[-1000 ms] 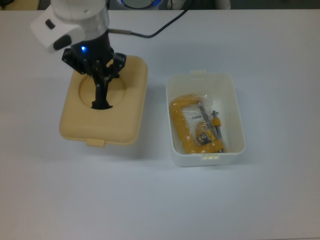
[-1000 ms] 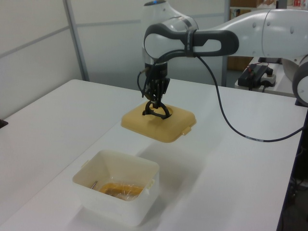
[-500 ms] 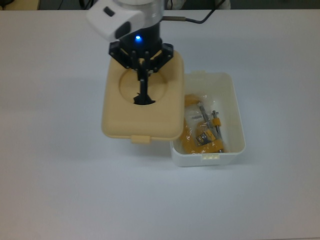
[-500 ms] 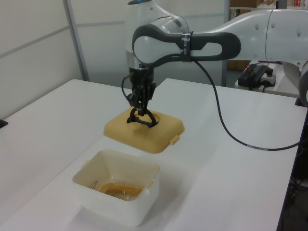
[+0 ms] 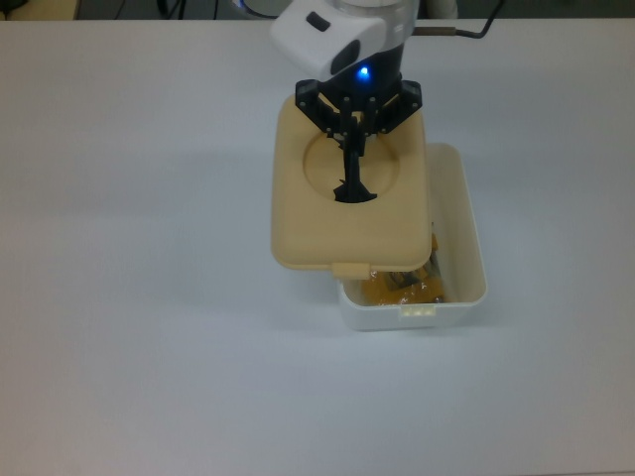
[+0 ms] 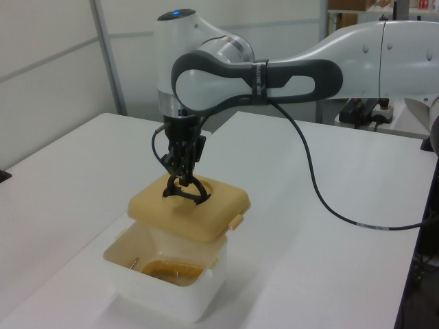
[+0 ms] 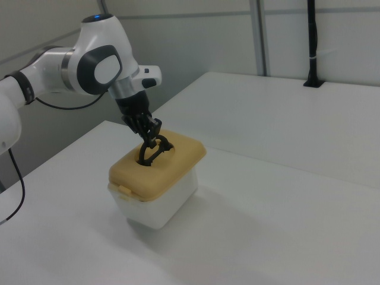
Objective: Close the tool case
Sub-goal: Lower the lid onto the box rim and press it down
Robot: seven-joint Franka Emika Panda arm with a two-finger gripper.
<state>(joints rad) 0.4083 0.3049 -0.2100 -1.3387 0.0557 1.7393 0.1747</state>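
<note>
The tool case's white tub (image 5: 464, 260) stands on the table and is open on top. A yellow clamp in a clear bag (image 5: 405, 288) lies inside it. My gripper (image 5: 353, 149) is shut on the black handle (image 5: 354, 186) that rises from the round recess of the beige lid (image 5: 317, 223). The lid hangs level just above the tub and covers most of it. The tub's side on the top view's right and its near end still show. In the left view the lid (image 6: 188, 211) floats over the far part of the tub (image 6: 168, 291). The right view shows lid (image 7: 160, 167) nearly over tub (image 7: 163, 205).
The white table (image 5: 149, 327) stretches around the case. A black cable (image 6: 322, 181) trails from the arm across the table toward the left view's right. A black post (image 7: 312, 44) stands at the far table edge in the right view.
My gripper has carried the lid toward the top view's right, from beside the tub to over it. The tub has not moved.
</note>
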